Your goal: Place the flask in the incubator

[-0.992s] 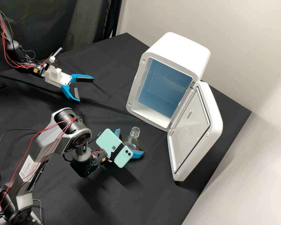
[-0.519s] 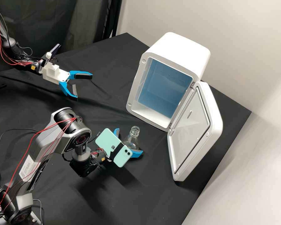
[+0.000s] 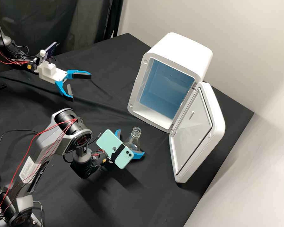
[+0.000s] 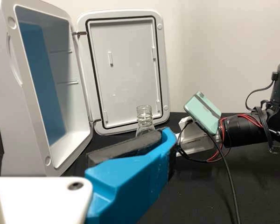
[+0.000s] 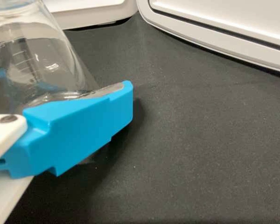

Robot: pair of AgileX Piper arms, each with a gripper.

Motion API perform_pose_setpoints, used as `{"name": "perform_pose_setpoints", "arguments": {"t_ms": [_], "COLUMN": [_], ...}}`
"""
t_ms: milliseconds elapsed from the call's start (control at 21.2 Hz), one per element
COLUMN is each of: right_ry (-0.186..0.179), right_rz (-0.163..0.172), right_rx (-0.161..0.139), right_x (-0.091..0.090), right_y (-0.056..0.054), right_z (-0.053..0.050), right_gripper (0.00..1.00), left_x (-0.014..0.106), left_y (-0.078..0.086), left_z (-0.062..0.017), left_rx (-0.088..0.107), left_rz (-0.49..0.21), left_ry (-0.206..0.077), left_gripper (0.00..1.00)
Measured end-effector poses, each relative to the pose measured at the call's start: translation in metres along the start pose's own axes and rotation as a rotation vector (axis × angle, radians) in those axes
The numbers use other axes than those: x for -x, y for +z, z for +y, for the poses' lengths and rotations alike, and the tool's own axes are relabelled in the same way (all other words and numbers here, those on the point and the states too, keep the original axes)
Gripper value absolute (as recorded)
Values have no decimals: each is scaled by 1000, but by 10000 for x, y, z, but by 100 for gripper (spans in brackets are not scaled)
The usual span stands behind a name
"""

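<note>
We count one flask [image 3: 135, 140] upright on the black table [image 3: 116, 195], right gripper [image 3: 131, 143] fingers clamping it; one open incubator [image 3: 176, 53] just beside; left gripper [image 3: 80, 86] fingers spread wide, well apart; white wall [image 3: 243, 37] behind.

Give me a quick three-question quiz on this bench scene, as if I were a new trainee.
1. True or false: the door of the incubator stands open.
2. Pick one. The flask is: A) inside the incubator; B) upright on the bench in front of the incubator; C) lying on its side.
3. In a word: which hand grips the flask, the left hand or the right hand?

Key: 1 true. 2 B. 3 right; the left hand hangs open, away from the flask.
</note>
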Motion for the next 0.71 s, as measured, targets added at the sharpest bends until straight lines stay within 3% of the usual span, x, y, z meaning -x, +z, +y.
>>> {"name": "perform_pose_setpoints", "arguments": {"t_ms": [94,142,425,708], "right_ry": [0,0,34,30], "right_rz": [0,0,38,43], "right_rx": [0,0,0,2], "right_x": [0,0,21,20], "right_y": [0,0,-30,-46], "right_z": [0,0,19,4], "right_gripper": [100,0,0,0], "left_x": [9,9,8,8], "left_y": [4,4,6,6], "left_z": [-11,-11,-11,-11], "left_rx": [3,3,3,3], "left_rz": [1,1,0,0], "left_ry": [-4,-4,-4,-4], "left_gripper": [100,100,100,100]}}
